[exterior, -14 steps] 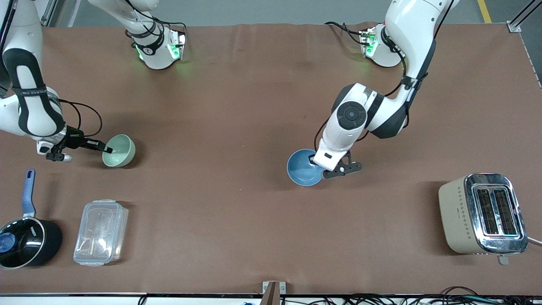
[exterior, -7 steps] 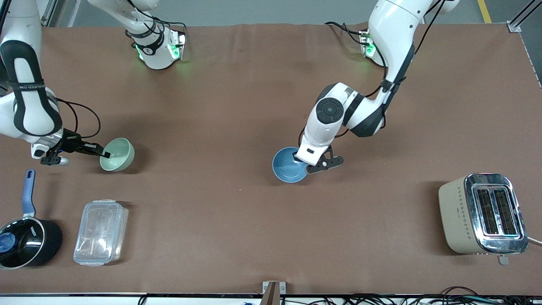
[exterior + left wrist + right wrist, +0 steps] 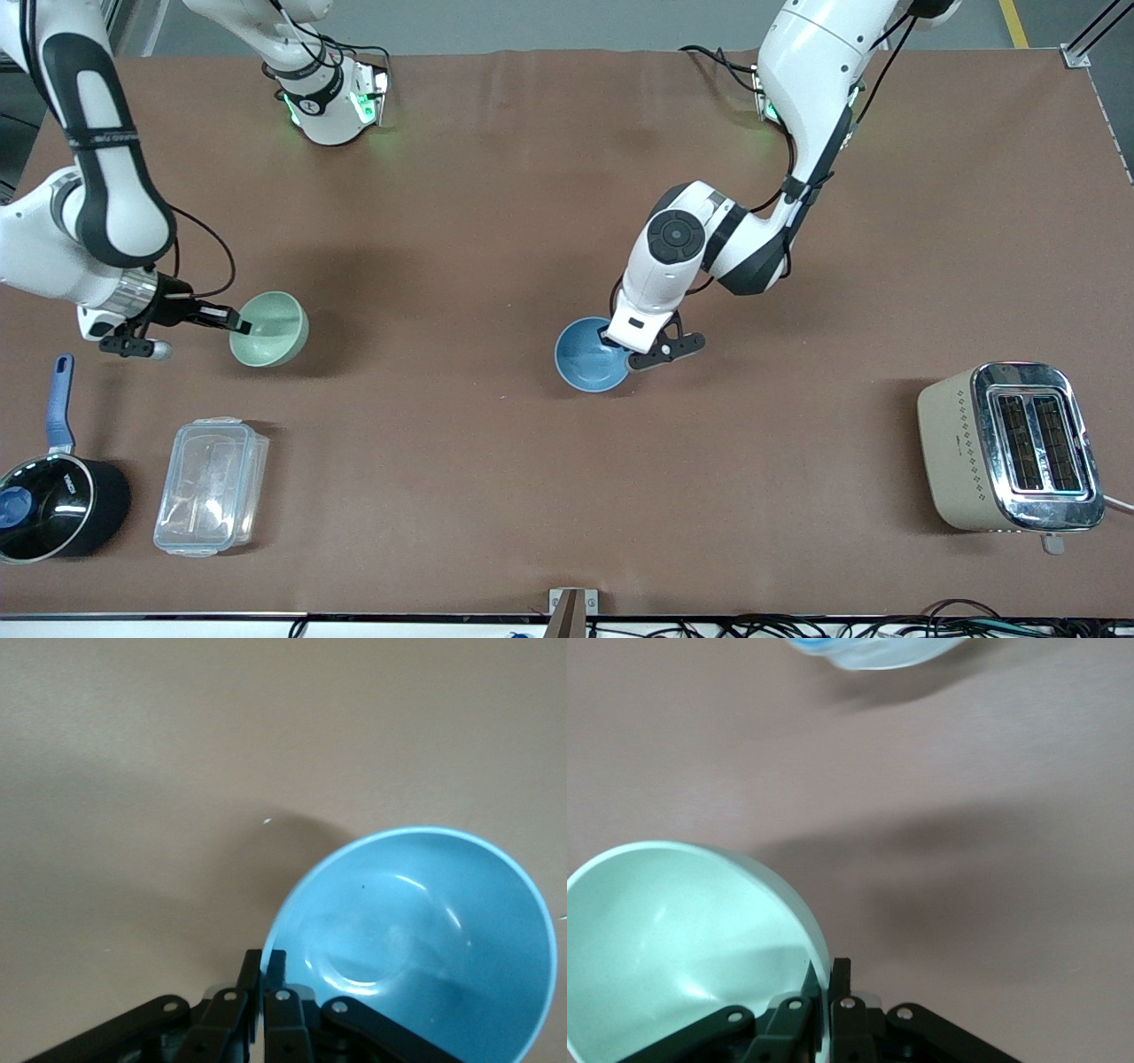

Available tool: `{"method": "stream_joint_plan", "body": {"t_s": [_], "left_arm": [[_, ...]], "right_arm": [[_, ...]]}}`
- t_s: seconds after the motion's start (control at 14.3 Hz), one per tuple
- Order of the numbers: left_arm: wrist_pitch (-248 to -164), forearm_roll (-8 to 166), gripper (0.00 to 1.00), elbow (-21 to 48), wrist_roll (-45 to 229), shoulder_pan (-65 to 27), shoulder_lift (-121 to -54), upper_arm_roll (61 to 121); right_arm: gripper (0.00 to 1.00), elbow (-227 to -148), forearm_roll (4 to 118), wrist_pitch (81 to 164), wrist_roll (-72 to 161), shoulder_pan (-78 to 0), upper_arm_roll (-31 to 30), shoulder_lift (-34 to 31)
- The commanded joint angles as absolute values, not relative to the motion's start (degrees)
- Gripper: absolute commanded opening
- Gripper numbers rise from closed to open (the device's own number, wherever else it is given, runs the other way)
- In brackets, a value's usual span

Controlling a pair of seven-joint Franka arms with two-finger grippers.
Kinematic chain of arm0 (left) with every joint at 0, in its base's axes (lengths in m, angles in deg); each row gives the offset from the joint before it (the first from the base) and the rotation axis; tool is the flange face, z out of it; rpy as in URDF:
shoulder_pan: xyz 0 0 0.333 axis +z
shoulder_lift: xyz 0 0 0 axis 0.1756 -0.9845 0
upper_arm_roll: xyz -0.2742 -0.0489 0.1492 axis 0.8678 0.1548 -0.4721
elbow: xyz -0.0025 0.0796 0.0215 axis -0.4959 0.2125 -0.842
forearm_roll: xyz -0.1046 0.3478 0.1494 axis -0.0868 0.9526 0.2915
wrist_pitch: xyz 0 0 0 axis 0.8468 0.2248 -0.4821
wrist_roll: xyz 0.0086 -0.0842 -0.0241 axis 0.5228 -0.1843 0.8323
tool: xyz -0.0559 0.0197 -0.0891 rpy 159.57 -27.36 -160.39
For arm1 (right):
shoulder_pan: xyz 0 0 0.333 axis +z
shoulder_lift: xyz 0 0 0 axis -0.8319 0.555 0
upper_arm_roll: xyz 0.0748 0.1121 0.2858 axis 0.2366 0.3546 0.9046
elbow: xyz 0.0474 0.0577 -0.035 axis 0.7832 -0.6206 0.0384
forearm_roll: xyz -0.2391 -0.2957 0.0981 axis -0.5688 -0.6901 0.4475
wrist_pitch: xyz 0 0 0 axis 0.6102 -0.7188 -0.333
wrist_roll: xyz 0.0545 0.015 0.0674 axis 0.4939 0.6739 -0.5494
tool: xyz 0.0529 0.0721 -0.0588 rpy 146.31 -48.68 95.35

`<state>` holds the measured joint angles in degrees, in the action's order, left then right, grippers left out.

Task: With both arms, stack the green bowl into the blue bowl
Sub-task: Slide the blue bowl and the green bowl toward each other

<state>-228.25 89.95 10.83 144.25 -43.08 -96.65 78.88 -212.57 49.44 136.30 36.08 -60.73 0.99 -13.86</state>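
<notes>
The pale mint-green bowl (image 3: 271,330) hangs over the table toward the right arm's end, tilted; it fills the lower left of the right wrist view (image 3: 682,939). My right gripper (image 3: 239,326) (image 3: 829,970) is shut on its rim, one finger inside and one outside. The sky-blue bowl (image 3: 589,356) is near the table's middle, tilted; it shows large in the left wrist view (image 3: 425,930). My left gripper (image 3: 623,354) (image 3: 264,961) is shut on its rim, one finger on each side of the wall.
A clear lidded plastic box (image 3: 211,486) and a black saucepan with a blue handle (image 3: 49,492) lie near the front camera toward the right arm's end. A beige toaster (image 3: 1010,447) stands toward the left arm's end. The clear box also shows in the right wrist view (image 3: 868,649).
Both arms moved their bowls toward each other: the blue bowl shifted toward the right arm's end, the green bowl toward the table's middle. Both grips held.
</notes>
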Motion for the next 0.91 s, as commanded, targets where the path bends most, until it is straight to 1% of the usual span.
{"method": "stream_joint_plan", "body": {"t_s": [0.0, 0.21, 0.49, 0.7, 0.77, 0.84], "left_arm": [[-227.98, 90.97, 0.0, 7.36, 145.24, -43.6, -98.56, 77.87], [-227.98, 91.49, 0.0, 2.98, 146.03, -44.39, -101.72, 77.95], [-227.98, 91.58, 0.0, 3.14, 146.12, -44.48, -102.17, 78.04], [-227.8, 91.58, 0.01, 4.02, 148.14, -46.06, -102.17, 78.13], [-227.72, 91.58, 0.07, 4.46, 148.14, -46.15, -102.17, 78.13], [-227.63, 91.58, 0.17, 4.46, 148.14, -46.15, -102.26, 78.13]], "right_arm": [[0.02, -213.09, 45.43, 135.98, 48.3, -61.21, 7.78, -16.88], [0.01, -210.99, 40.26, 136.16, 63.94, -61.12, 16.3, -16.8], [0.01, -205.19, 32.34, 136.07, 87.4, -60.86, 26.5, -15.05], [0.01, -201.23, 30.48, 136.07, 95.88, -60.25, 29.95, -11.88], [0.01, -200.26, 30.48, 136.07, 97.11, -60.07, 30.04, -11.09], [0.01, -199.21, 30.57, 136.07, 98.0, -59.37, 30.04, -10.39]]}}
